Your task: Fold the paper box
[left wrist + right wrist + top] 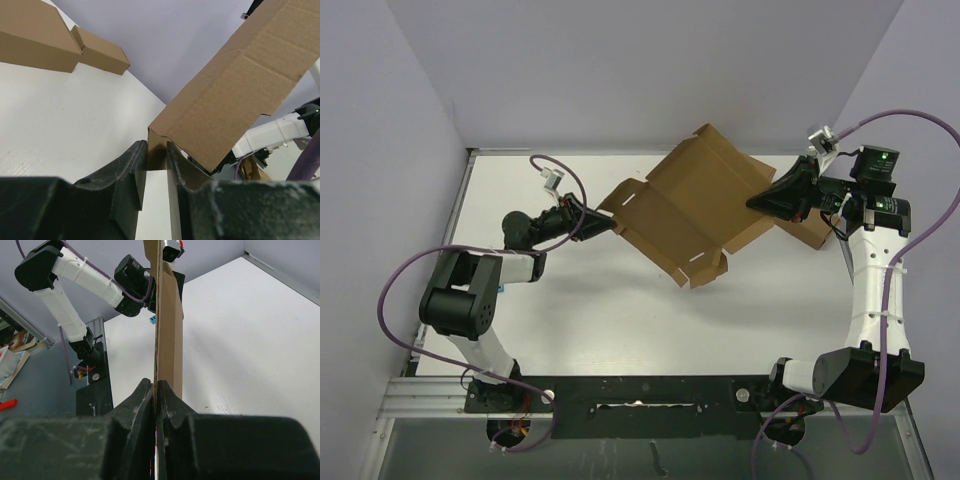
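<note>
Opened flat, the paper box hangs tilted over the table. The left gripper is closing on its flap corner, and the right gripper is clamped tight on the opposite edge.

The paper box hung spread out between the left claw and the right claw, the right one pinched onto its end and the left one still closing on the other, so the back middle of the table was pretty much walled off. The right side was crowded too, with a big brown box and a small brown box side by side. The near half of the table between the arms was the open lane.
</note>
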Controlling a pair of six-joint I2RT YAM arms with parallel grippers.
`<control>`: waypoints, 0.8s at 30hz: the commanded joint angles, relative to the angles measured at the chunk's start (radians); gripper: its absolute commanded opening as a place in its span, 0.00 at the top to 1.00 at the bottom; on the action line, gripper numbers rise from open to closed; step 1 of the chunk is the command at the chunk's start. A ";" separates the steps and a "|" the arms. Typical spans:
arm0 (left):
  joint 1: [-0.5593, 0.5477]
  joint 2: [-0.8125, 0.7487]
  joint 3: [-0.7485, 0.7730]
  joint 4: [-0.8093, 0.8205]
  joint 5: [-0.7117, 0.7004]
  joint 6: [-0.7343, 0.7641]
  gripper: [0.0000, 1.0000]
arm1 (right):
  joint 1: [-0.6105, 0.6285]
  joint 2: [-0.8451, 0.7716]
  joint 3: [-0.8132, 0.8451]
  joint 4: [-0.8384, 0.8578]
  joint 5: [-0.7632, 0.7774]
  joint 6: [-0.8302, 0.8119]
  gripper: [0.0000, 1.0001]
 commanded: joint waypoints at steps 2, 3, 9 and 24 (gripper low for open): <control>-0.013 0.027 0.048 0.077 0.013 -0.005 0.84 | 0.005 -0.041 0.010 0.018 -0.133 0.016 1.00; -0.013 0.027 0.050 0.077 0.013 -0.006 0.87 | 0.005 -0.041 0.009 0.020 -0.132 0.018 1.00; -0.009 0.012 0.038 0.077 0.010 0.007 1.00 | 0.005 -0.044 0.002 0.027 -0.120 0.020 1.00; 0.256 -0.557 -0.385 -0.236 -0.285 0.080 0.36 | 0.028 -0.041 -0.055 -0.187 0.123 -0.317 1.00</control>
